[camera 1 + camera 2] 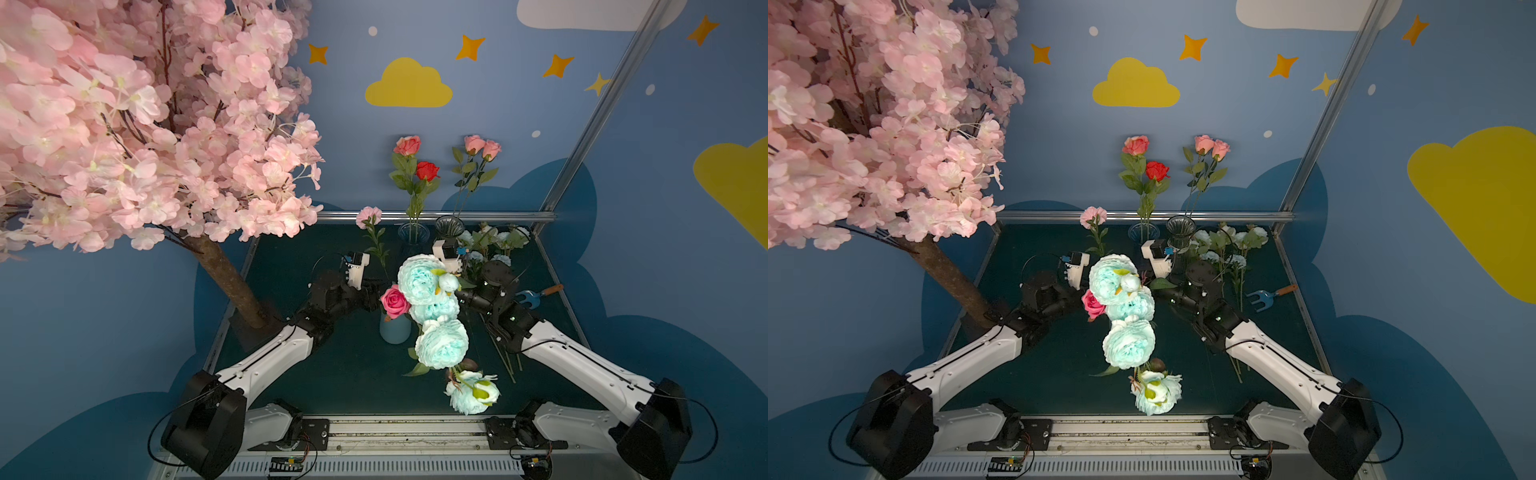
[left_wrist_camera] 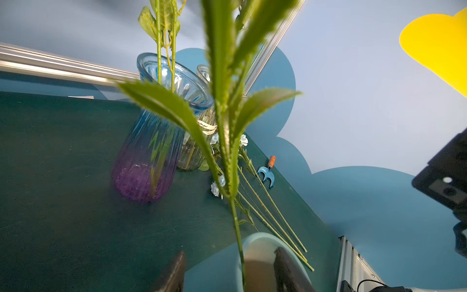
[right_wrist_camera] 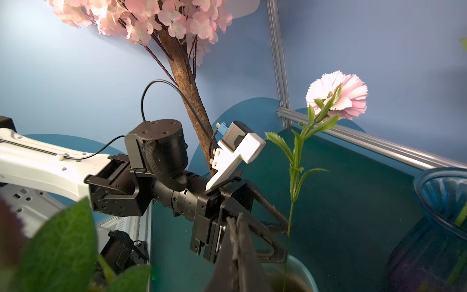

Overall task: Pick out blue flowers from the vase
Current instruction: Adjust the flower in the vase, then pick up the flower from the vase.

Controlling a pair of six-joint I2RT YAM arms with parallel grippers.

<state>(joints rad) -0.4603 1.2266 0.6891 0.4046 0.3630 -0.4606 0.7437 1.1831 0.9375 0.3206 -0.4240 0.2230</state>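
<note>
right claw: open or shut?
Shut: in its wrist view the right claw shows both fingers pressed together, no gap. Whether anything is pinched, cannot tell.

Blue wall (image 1: 498, 124) with yellow cloud (image 1: 408, 85)

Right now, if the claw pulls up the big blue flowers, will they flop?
Probably they'd sway: the blue flowers carry big heads on thin stalks and lean outward. Their ruffled petals look light. The narrow vase might tip, being top-heavy.

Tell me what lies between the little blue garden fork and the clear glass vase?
Small blue flowers lie loose on the table between garden fork and clear glass vase, in both top views.
</note>
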